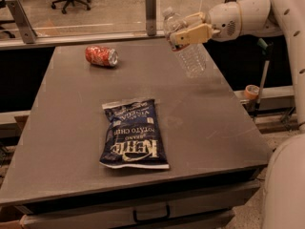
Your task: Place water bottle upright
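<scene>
The water bottle point(189, 54) is a clear ribbed plastic bottle. It hangs tilted in the air above the far right part of the grey table point(214, 123), cap end up and to the left, base down and to the right. My gripper point(183, 31) reaches in from the right and is shut on the bottle's upper part, near the neck. The bottle's base is close above the table top; I cannot tell if it touches.
A crushed red soda can point(101, 56) lies on its side at the far left. A dark blue chip bag point(134, 133) lies flat in the middle. A metal rail with posts point(150, 13) runs behind the table. My white arm point(257, 14) spans the upper right.
</scene>
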